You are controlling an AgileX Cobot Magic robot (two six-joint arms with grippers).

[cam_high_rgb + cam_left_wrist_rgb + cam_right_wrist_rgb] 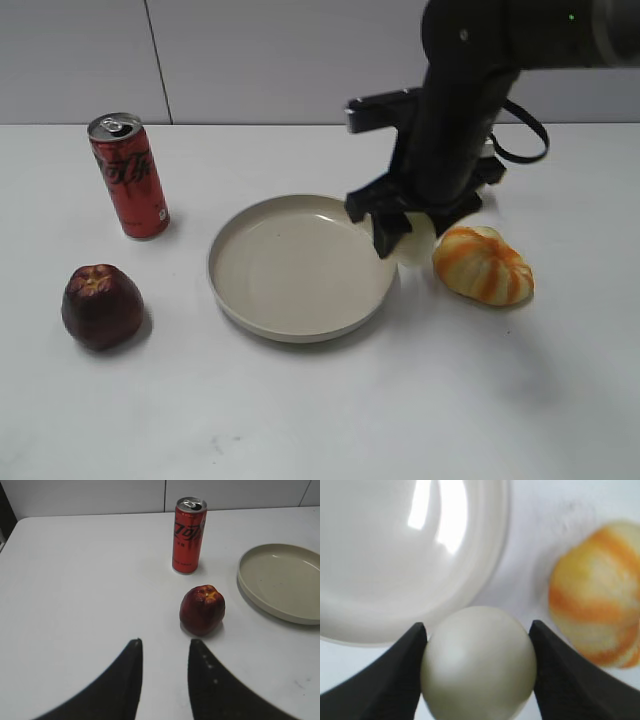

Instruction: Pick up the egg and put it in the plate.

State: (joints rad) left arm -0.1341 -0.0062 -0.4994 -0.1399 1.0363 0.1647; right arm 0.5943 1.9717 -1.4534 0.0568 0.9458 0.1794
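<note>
The egg (479, 662), a smooth pale oval, sits between the two black fingers of my right gripper (477, 630), which touch it on both sides. In the exterior view the egg (416, 243) shows as a pale patch under the right gripper (398, 238), just off the right rim of the beige plate (290, 270). I cannot tell whether the egg rests on the table or is lifted. The plate (395, 555) fills the upper left of the right wrist view and holds nothing. My left gripper (165, 642) is open and empty above the table, near the apple.
An orange-and-white striped pumpkin-like lump (483, 264) lies just right of the egg, also in the right wrist view (595, 615). A dark red apple (101, 306) and a red soda can (128, 175) stand left of the plate; both show in the left wrist view, apple (202, 609) and can (188, 535).
</note>
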